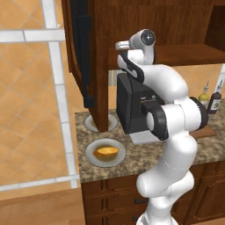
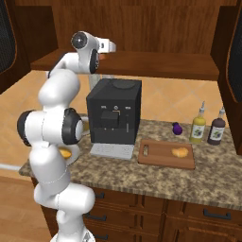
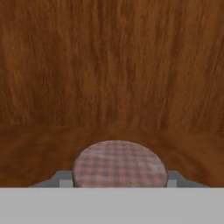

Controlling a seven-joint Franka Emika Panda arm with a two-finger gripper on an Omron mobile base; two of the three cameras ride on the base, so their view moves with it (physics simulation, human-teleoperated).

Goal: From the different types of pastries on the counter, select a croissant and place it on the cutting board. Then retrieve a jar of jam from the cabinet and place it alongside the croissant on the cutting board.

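Inside the cabinet (image 3: 112,65), the fingers (image 3: 65,179) clench the jar of jam (image 3: 119,164) by its checked lid.

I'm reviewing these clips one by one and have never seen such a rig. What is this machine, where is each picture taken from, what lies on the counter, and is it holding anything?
The machine is a white robot arm on a base, in a rendered kitchen. Two pictures come from cameras on the base, behind the arm to its left and right. The third looks along the gripper, which reaches into the wooden cabinet.

On the granite counter stand a black coffee machine, two bottles and a small purple thing. The croissant already lies on the cutting board. Another pastry sits on a plate.

In the hand view the fingers sit on either side of the jar of jam, seen by its chequered lid, so the gripper looks shut on it.
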